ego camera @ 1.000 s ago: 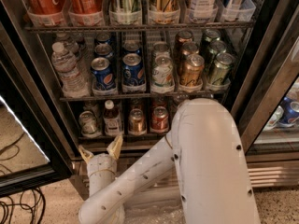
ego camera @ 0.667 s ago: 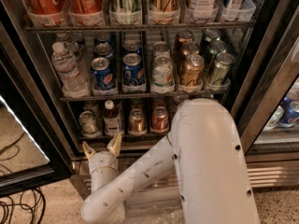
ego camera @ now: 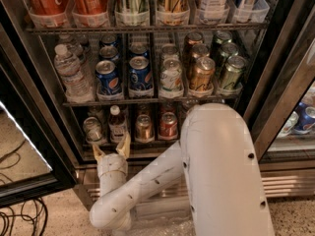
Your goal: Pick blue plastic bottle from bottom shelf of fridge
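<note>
The fridge stands open, with a black frame and wire racks of drinks. On the bottom shelf the blue plastic bottle stands upright, with a white cap, a dark reddish-brown body and a pale label. It is second from the left, between a silver can and a copper can. My gripper is open, its two pale fingers pointing up just below and in front of the bottle, apart from it. My white arm covers the right part of the shelf.
A red can stands right of the copper can. The middle shelf holds a clear water bottle, blue Pepsi cans and several other cans. The open glass door is at left, with cables on the floor. The ribbed steel base panel lies below.
My gripper has moved up and to the right, closer to the bottom shelf and under the bottle. The drinks have not moved.
</note>
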`<state>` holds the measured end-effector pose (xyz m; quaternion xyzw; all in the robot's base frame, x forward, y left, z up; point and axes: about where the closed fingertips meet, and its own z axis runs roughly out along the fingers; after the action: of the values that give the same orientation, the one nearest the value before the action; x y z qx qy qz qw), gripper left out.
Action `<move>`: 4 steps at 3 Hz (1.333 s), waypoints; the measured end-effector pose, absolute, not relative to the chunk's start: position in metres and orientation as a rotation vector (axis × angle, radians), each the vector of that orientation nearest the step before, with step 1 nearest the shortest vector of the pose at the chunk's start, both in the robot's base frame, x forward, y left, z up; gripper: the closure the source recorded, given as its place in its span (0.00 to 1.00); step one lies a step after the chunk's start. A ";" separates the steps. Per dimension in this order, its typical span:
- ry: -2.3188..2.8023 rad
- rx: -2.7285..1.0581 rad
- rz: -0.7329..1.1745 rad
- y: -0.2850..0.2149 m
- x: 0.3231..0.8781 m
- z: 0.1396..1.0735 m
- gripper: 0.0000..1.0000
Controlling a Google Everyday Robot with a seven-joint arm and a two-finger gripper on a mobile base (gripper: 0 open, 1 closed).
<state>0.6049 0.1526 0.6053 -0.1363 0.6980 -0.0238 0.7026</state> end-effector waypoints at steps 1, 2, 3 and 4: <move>1.533 -0.302 -0.083 0.145 0.608 0.611 0.24; 1.521 -0.299 -0.095 0.143 0.610 0.614 0.26; 1.511 -0.292 -0.107 0.141 0.612 0.615 0.32; 1.494 -0.285 -0.123 0.140 0.619 0.615 0.33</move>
<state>0.6193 0.1397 0.6148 -0.1292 0.6767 -0.0556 0.7227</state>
